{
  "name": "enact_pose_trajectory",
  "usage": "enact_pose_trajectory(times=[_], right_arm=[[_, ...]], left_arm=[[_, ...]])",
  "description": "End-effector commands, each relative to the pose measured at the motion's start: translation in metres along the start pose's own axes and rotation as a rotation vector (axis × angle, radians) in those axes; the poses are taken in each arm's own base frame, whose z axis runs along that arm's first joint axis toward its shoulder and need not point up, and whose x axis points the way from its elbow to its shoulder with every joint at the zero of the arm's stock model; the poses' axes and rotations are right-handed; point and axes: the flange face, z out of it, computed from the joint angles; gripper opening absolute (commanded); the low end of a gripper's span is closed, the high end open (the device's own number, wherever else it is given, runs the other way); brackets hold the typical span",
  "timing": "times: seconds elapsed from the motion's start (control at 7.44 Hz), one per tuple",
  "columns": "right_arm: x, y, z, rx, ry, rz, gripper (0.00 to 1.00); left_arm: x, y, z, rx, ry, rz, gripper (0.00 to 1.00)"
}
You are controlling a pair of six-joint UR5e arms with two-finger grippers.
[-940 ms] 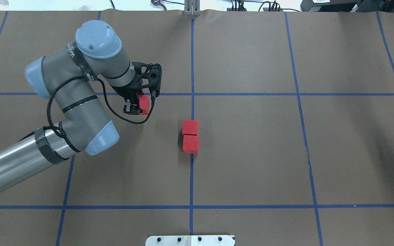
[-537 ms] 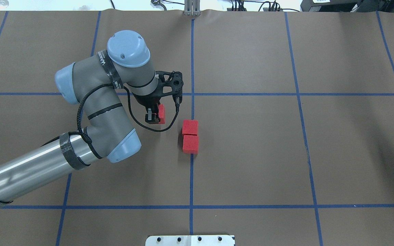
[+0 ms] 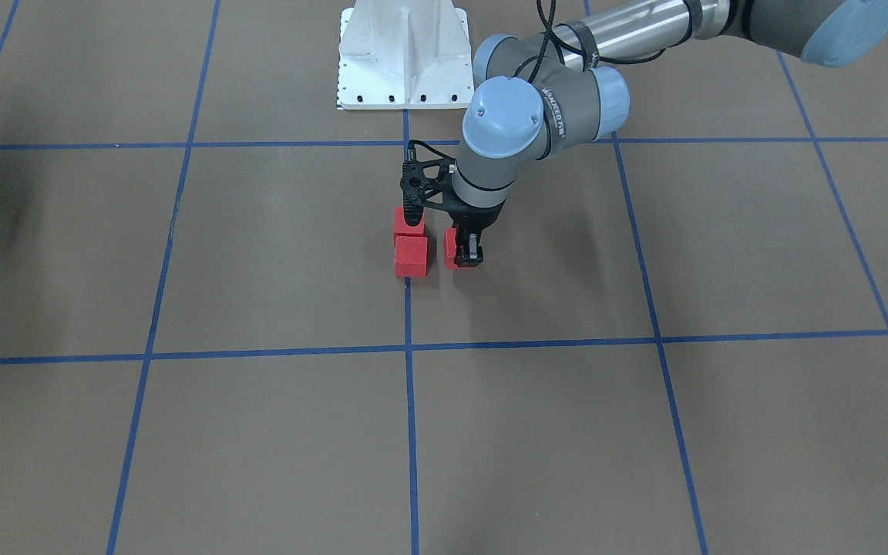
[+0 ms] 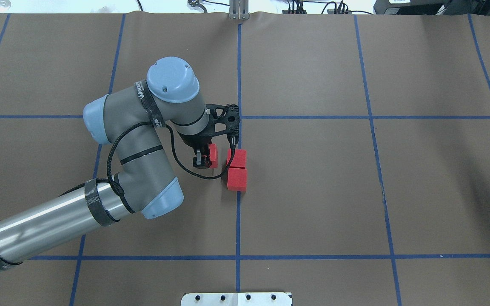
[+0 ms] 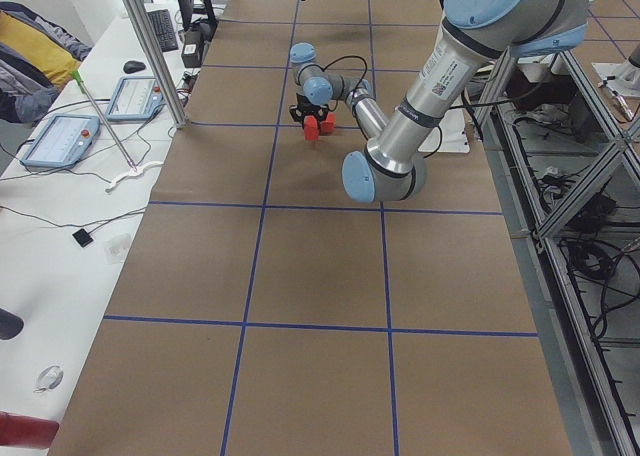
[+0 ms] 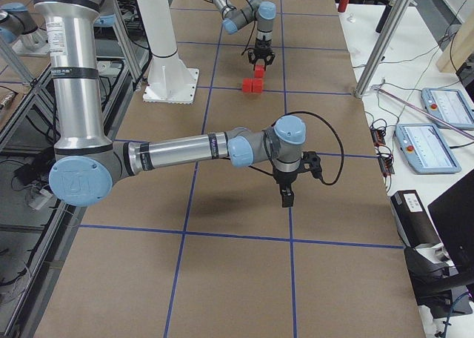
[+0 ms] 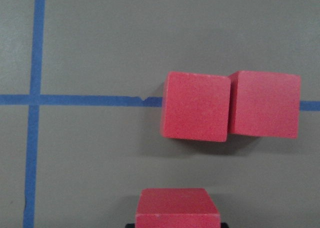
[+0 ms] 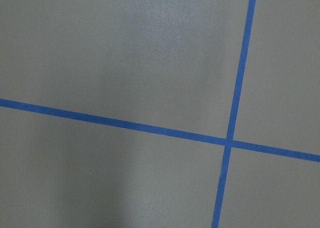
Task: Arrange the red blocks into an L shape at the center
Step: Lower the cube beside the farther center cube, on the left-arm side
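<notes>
1. A matte brown covering (image 4: 313, 212) lies over the whole work surface.
2. Blue tape lines (image 4: 237, 221) divide it into large squares.
3. A white bench (image 5: 60, 236) runs along one long side, carrying two tablet-like pendants (image 5: 58, 141), a computer mouse (image 5: 132, 67) and loose cables.
4. Aluminium posts (image 5: 150, 51) rise at the bench's edge.
5. The light is even, with soft shadows.

Bright, even overhead light; the red blocks (image 7: 195, 105) cast soft, faint shadows; all views sharp, wrist colours washed.
</notes>
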Motion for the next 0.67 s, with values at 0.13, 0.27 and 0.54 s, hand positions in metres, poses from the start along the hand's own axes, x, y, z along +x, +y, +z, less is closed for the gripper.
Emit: enact_pose_trajectory(times=[0.13, 0.27, 0.54], right_arm=[[0.0, 0.0, 0.0, -0.001, 0.0, 0.002, 0.99], [0.0, 0.0, 0.0, 0.0, 0.0, 0.001, 0.99], [0.0, 0.0, 0.0, -0.002, 0.0, 0.001, 0.99]], left_arm=[[0.004, -0.013, 0.007, -0.002, 0.011, 0.002, 0.28], [0.004, -0.022, 0.013, -0.007, 0.018, -0.022, 0.29], [0.001, -0.029, 0.016, -0.013, 0.022, -0.024, 0.29]])
